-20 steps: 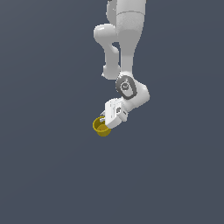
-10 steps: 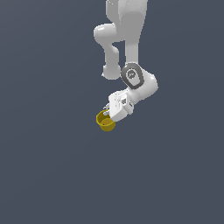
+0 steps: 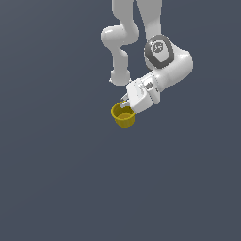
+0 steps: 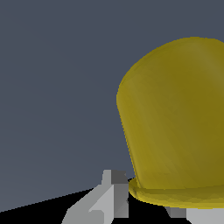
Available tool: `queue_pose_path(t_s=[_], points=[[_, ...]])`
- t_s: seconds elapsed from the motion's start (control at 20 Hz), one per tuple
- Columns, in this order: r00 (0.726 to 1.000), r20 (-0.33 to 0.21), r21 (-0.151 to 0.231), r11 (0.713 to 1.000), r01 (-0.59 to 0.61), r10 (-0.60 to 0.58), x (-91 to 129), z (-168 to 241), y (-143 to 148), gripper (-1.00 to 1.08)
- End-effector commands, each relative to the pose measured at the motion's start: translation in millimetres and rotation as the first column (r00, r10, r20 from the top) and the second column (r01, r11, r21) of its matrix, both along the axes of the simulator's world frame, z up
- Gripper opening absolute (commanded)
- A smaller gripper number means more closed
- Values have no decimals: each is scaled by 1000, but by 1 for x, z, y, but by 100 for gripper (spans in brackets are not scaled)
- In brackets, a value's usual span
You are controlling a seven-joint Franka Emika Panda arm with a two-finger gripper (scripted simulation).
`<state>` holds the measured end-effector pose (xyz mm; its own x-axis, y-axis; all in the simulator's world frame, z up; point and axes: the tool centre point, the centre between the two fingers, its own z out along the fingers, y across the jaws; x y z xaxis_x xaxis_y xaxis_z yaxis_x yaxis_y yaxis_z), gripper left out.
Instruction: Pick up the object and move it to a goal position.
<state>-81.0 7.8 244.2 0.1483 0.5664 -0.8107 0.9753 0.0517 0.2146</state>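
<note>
The small mustard-yellow cup [image 3: 124, 116] hangs from my gripper [image 3: 124, 104] in the exterior view, held by its rim with its narrower base pointing down and a little to the exterior view's right. My gripper is shut on the cup's rim. In the wrist view the cup [image 4: 175, 127] fills much of the picture, its thickened rim band close to the camera. One grey finger [image 4: 109, 197] shows against the rim, and part of the other finger shows beside it.
The white arm [image 3: 160, 56] reaches down from the top of the exterior view. A plain dark grey surface [image 3: 56, 179] lies all around. No goal marker shows.
My gripper and the cup have moved up and towards the exterior view's right over the last second. The wrist has also shifted to the right. The grip on the cup is unchanged.
</note>
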Motion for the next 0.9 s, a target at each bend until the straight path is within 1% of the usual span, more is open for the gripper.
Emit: queue_pose_path(t_s=[0.0, 0.65, 0.85], points=[[1000, 0, 2, 1000, 0, 0, -2, 31, 12, -100], [1000, -1, 5, 1000, 0, 0, -6, 182, 75, -100], [1000, 1, 4, 1000, 1, -1, -5, 222, 91, -100]])
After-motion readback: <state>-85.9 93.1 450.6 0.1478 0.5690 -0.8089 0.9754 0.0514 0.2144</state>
